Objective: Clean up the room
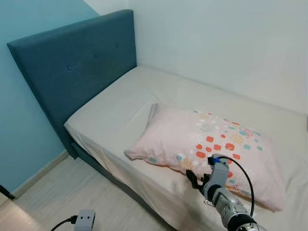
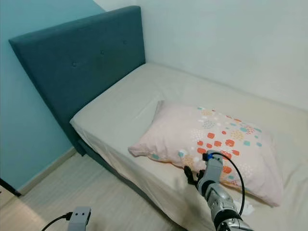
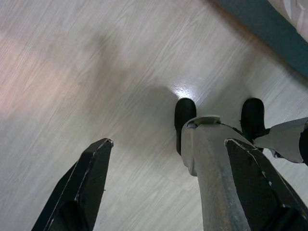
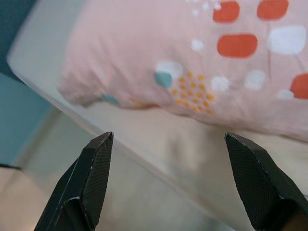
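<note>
A: From the head cameras, what is seen?

B: A pink patterned pillow is seen lying askew on the cream-sheeted bed, near the bed's front edge and well apart from the teal headboard. The right gripper is raised just before the pillow's near edge; contact cannot be told from here. A small white scrap is seen by the pillow's lower corner, too small to be identified.

A: And the left wrist view?

B: The left gripper is pointed down at the pale wooden floor, its fingers spread wide with nothing between them. The robot's own leg and black feet are seen below it.

A: The right wrist view?

B: The right gripper's fingers are held wide apart and empty, aimed at the pillow's corner and the mattress edge beneath it. The picture is somewhat blurred.

A: What could go wrong?

B: If only loose pillowcase fabric is pinched, the pillow may be dragged off the bed's edge onto the floor, since it lies so near that edge. The sheet could be caught together with the pillowcase and pulled out of place. The looped cable on the right wrist might be snagged on the bedding if the arm is pushed further in.
</note>
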Robot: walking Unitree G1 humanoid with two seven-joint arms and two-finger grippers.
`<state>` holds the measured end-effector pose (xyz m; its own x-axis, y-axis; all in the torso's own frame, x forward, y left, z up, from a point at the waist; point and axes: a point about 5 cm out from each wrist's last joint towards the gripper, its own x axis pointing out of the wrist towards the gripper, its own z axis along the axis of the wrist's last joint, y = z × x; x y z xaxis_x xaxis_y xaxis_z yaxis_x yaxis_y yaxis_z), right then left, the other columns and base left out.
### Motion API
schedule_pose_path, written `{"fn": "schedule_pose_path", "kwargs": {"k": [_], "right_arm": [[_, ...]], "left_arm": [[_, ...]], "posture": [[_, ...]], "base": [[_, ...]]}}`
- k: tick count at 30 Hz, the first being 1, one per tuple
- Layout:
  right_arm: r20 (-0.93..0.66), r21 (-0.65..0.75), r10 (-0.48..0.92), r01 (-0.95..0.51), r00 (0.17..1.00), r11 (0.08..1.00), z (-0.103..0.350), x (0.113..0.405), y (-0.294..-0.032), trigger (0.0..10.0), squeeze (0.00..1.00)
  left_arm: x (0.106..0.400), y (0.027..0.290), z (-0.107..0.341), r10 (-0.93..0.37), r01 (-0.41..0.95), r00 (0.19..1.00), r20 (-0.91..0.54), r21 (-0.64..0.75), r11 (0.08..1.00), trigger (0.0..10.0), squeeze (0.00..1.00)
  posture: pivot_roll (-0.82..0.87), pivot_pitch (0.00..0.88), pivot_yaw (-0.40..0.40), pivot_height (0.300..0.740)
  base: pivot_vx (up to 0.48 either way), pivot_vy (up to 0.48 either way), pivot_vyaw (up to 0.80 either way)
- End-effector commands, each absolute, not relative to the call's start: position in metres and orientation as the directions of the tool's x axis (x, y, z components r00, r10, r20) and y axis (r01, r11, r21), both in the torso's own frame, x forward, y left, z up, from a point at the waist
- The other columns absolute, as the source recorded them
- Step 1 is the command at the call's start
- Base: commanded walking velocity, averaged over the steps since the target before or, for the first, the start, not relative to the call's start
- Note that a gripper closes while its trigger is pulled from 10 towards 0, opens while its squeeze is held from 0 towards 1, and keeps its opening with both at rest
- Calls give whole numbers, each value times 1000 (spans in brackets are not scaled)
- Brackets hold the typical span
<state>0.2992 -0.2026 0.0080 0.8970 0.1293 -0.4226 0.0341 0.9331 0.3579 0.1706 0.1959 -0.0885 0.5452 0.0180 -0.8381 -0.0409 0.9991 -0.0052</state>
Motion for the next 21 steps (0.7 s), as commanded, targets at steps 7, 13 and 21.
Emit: {"fn": "schedule_pose_path", "kwargs": {"k": [7,13,21], "right_arm": [[-340,481,108,74,934,874,22,311,-204,10000,0],[-280,609,38,147,959,779,34,322,-207,10000,0],[-226,693,-44,193,973,695,50,331,-224,10000,0]], "left_arm": [[165,200,-90,34,-56,528,-848,5,998,10000,0],[180,206,-83,56,-118,585,-809,-16,993,10000,0],[199,217,-70,78,-155,656,-750,-33,987,10000,0]], "posture": [[-102,47,17,670],[-81,53,22,645],[-69,98,42,610]], "base": [[0,0,0],[0,0,0],[0,0,0]]}}
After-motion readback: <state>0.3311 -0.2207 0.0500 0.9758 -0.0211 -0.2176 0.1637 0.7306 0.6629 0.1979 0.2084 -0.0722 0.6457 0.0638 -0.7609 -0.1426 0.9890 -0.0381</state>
